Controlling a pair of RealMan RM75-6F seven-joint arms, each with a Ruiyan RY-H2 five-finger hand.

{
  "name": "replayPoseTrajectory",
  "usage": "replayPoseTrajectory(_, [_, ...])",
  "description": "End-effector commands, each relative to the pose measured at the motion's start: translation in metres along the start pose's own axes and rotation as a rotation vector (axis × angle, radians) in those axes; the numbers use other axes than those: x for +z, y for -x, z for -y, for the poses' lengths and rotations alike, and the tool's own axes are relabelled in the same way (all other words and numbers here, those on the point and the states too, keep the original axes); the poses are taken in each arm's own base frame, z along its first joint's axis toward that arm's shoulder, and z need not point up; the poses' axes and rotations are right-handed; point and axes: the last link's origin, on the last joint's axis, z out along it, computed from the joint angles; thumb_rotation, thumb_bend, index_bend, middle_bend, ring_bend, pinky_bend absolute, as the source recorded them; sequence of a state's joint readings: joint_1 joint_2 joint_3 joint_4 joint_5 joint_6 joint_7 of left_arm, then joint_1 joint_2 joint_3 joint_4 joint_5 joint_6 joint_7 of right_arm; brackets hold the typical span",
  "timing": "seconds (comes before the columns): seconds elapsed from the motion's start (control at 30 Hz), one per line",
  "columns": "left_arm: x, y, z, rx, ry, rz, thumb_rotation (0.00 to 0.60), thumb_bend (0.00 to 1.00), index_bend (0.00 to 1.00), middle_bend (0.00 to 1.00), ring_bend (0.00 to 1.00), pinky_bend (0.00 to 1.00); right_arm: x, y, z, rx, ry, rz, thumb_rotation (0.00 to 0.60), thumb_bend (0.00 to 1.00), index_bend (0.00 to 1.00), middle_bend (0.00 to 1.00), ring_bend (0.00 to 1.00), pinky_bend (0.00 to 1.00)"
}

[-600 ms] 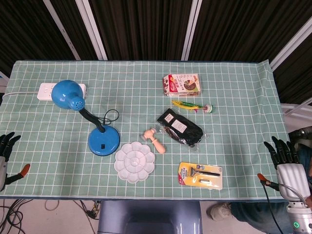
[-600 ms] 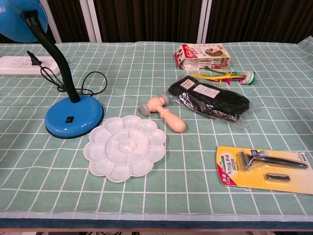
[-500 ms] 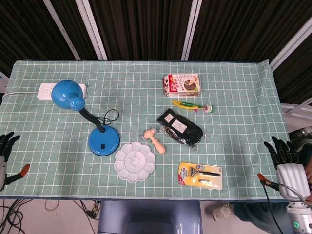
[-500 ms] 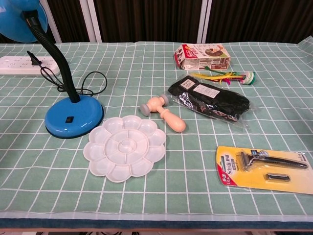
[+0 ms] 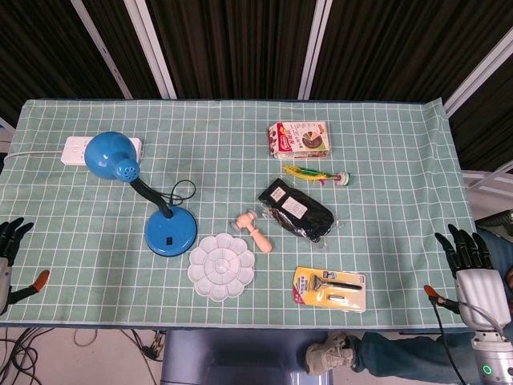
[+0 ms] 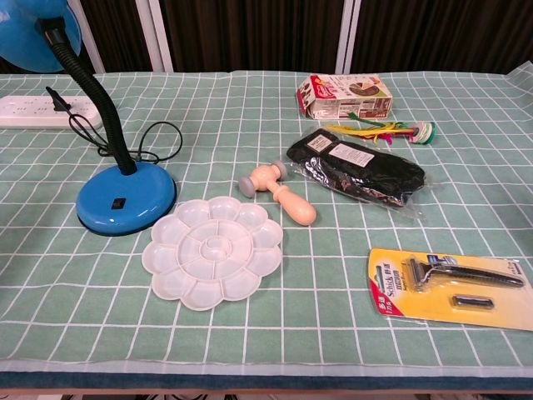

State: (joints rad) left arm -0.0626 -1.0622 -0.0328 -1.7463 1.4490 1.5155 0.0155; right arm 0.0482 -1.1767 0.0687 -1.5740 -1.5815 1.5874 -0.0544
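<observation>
Right hand (image 5: 474, 277) hangs off the counter's (image 5: 385, 160) right edge, fingers apart & pointing up, holding nothing; nearest thing is the razor pack (image 5: 330, 289) at the front edge. Left hand (image 5: 6, 257) sits off the left edge, mostly cut off, fingers spread, nothing in it. White palette (image 5: 221, 266) beside the blue lamp (image 5: 152, 200), wells bare.

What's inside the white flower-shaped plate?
Nothing shows inside the white flower-shaped palette: its round middle well and the petal wells around it look bare and clean. It hides the patch of green checked cloth beneath it.
</observation>
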Motion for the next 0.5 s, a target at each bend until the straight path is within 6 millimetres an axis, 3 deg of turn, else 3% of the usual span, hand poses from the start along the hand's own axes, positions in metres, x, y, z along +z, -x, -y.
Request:
replayPoseTrajectory(0.03, [0.000,0.000,-0.001,0.001,0.007,0.000,0.600,0.25,0.11,0.04,0.00,0.00,0.000,0.000,0.000,-0.003,0.000,0.002,0.600,0.17,0.12,0.03,0.02,0.00])
replayPoseTrajectory(0.23, [-0.001,0.002,-0.004,-0.014,0.020,0.007,0.600,0.28,0.10,0.08,0.04,0.03,0.000,-0.001,0.000,0.000,0.005,0.001,0.600,0.17,0.12,0.03,0.02,0.00])
replayPoseTrajectory(0.3, [0.001,0.002,-0.007,-0.022,0.034,-0.001,0.600,0.33,0.10,0.16,0.14,0.14,-0.001,-0.001,0.000,0.000,0.009,0.001,0.600,0.17,0.12,0.03,0.02,0.00])
replayPoseTrajectory(0.43, [0.005,0.009,-0.021,-0.060,0.102,-0.026,0.600,0.42,0.15,0.39,0.42,0.48,-0.001,0.000,0.000,0.001,0.012,0.000,0.600,0.17,0.12,0.03,0.02,0.00])
replayPoseTrajectory(0.5, [0.008,0.020,-0.032,-0.090,0.152,0.015,0.600,0.44,0.16,0.45,0.50,0.56,-0.001,0.000,0.001,0.004,0.010,-0.004,0.600,0.17,0.12,0.03,0.02,0.00])
